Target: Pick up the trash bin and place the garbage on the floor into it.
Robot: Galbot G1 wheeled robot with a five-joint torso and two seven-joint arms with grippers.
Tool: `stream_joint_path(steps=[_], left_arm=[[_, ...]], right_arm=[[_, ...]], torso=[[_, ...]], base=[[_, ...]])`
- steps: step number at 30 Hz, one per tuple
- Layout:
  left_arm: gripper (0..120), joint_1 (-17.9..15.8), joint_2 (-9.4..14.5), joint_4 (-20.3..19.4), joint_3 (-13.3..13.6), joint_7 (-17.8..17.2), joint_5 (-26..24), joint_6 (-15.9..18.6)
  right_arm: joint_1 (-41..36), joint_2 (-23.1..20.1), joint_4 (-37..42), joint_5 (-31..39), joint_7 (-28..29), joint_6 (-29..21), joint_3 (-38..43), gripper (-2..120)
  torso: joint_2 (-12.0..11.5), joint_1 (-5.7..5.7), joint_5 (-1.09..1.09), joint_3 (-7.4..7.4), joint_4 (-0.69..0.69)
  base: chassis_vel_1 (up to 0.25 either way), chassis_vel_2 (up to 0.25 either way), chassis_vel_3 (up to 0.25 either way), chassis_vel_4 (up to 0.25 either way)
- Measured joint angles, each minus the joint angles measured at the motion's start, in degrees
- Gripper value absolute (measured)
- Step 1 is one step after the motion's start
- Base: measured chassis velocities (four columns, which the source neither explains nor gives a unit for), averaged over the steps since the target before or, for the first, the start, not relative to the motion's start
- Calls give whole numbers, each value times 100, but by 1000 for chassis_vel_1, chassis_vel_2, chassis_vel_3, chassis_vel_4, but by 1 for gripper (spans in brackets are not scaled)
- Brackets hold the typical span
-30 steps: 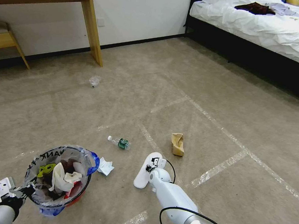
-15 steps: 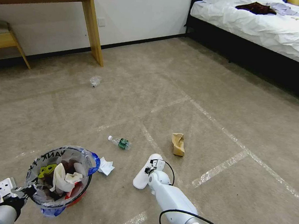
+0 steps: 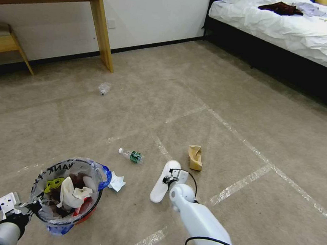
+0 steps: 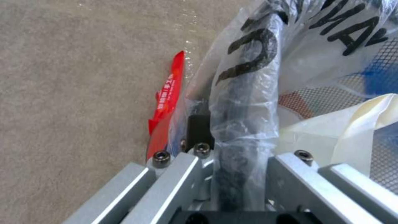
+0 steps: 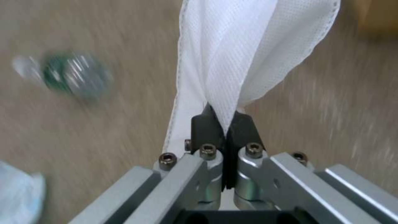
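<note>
Open carpet (image 3: 220, 85) ahead; bed (image 3: 293, 38) blocks the right.

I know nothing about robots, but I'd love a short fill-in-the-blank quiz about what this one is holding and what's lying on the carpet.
1. The right claw is pinched shut on a white ____.
2. The left claw grips the rim of the blue-handled ____.
3. The small bottle on the carpet has a ____ label.
4. The crumpled white paper lies right beside the ____.

Missing words: slipper sole; trash bin; green; trash bin.

Bottle (image 3: 131, 156) between bin (image 3: 69, 194) left, cardboard (image 3: 195, 157) right.
</note>
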Motion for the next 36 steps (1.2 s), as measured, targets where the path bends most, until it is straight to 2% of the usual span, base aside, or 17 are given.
stream_joint_path(steps=[8, 10, 17, 20, 21, 24, 25, 28, 31, 36], left_arm=[[1, -10, 17, -47, 64, -6, -27, 40], [1, -26, 25, -76, 104, -16, -39, 63], [1, -30, 50, -126, 129, -33, -100, 85], [1, -30, 50, -126, 129, -33, -100, 85], [1, -27, 78, -153, 131, -43, -119, 91], [1, -14, 97, -180, 131, -53, -133, 98], [1, 9, 120, -216, 133, -60, -148, 113], [1, 18, 137, -223, 134, -60, -162, 115], [1, 19, 179, -269, 181, -94, -246, 159], [1, 3, 220, -337, 258, -130, -336, 214]], right_arm=[[-44, -364, 962, -132, -240, 467, 35, 0], [6, -545, 1623, -63, -489, 755, 51, 0], [231, -672, 2519, 87, -710, 1103, -19, 0], [231, -672, 2519, 87, -710, 1103, -19, 0], [338, -742, 2976, 279, -815, 1230, -91, 0], [415, -820, 3275, 457, -880, 1315, -183, 0], [606, -915, 3751, 655, -989, 1466, -335, 0], [715, -979, 3975, 793, -1050, 1533, -485, 0], [1004, -1137, 4274, 905, -1382, 1868, -901, 0], [1087, -1128, 4402, 991, -1709, 2158, -1166, 0]], torso=[[0, 0, 0, 0, 0], [0, 0, -2, 0, -1], [0, 0, -1, 0, 0], [0, 0, -1, 0, 0], [0, 0, -2, -1, 0], [0, 1, -2, 1, -2], [2, -1, -3, -2, -1], [1, 0, -2, -1, -1], [1, 0, -1, -1, 0], [1, 0, -2, -1, -1]], base=[[0, 0, 0, 0], [0, 0, 0, 0], [0, 0, 0, 0], [0, 0, 0, 0], [0, 0, 0, 0], [0, 0, 0, 0], [0, 0, 0, 0], [0, 0, 0, 0], [0, 0, 0, 0], [0, 0, 0, 0]])
